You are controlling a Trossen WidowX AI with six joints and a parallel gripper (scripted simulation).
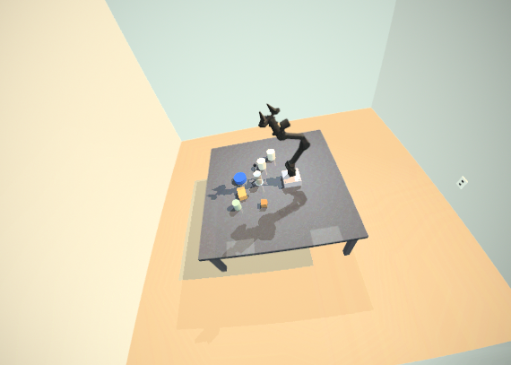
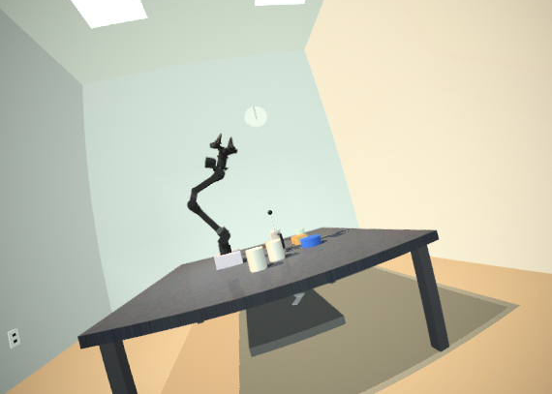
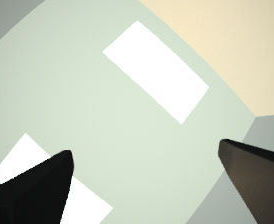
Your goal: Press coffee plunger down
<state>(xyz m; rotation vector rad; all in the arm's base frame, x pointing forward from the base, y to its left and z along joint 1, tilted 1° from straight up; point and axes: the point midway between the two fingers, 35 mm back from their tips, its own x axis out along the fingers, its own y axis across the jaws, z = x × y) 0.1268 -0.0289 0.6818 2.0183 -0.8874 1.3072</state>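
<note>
The coffee press (image 1: 257,176) (image 2: 275,234) stands upright on the dark table (image 1: 332,205) (image 2: 194,289). Its black plunger knob (image 1: 255,165) (image 2: 269,212) is up on a thin rod, well above the lid. My gripper (image 1: 264,108) (image 2: 226,136) (image 3: 148,153) is open and empty. It points upward, high above the table and far above the press, touching nothing. The wrist view shows only the ceiling, its lights and walls between and around the fingers. In the exterior view, a cream cylinder partly hides the press's lower body.
Two cream cylinders (image 1: 271,155) (image 2: 256,259) (image 1: 261,164) (image 2: 275,251) stand near the press. A blue round thing (image 1: 239,178) (image 2: 311,241), a yellow-orange block (image 1: 242,193) (image 2: 299,239), a pale green cylinder (image 1: 237,204) and an orange cube (image 1: 264,203) are also on the table.
</note>
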